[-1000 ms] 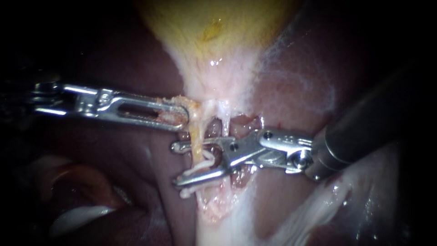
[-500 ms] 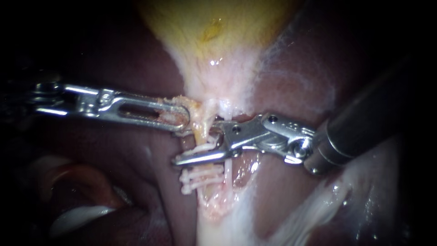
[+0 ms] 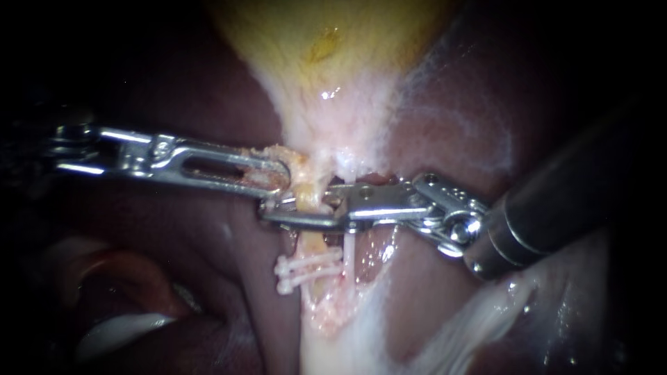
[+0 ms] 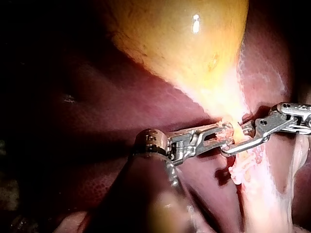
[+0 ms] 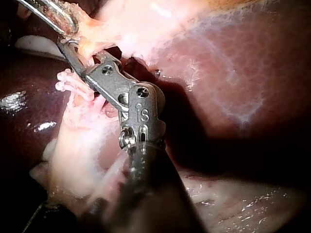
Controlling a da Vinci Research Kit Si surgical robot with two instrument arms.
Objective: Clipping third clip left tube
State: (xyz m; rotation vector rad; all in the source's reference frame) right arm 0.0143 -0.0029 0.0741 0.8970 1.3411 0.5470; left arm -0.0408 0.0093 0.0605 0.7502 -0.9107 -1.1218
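Left tube [image 3: 310, 244], squeezed between my right instrument's [image 3: 279, 211] jaws, could tear if my left instrument [image 3: 278, 178], gripping the gallbladder [image 3: 326, 48], pulls harder.

— What is the shiny silver right instrument [image 5: 68, 48] doing?
— It sits on a dark round shaft [image 5: 146, 194]. Its pincer lies across a thin pale yellow tube [image 5: 87, 47], touching it.
— And the little knobby bits?
— Two small white clips [image 5: 68, 81] sit on the tube, just beside the pincer.
— What is past the pincer?
— A second silver tool, the left instrument [image 5: 60, 17], touches soft pale pink tissue [image 5: 126, 24]. Dark red liver [image 5: 233, 73] lies around it all.
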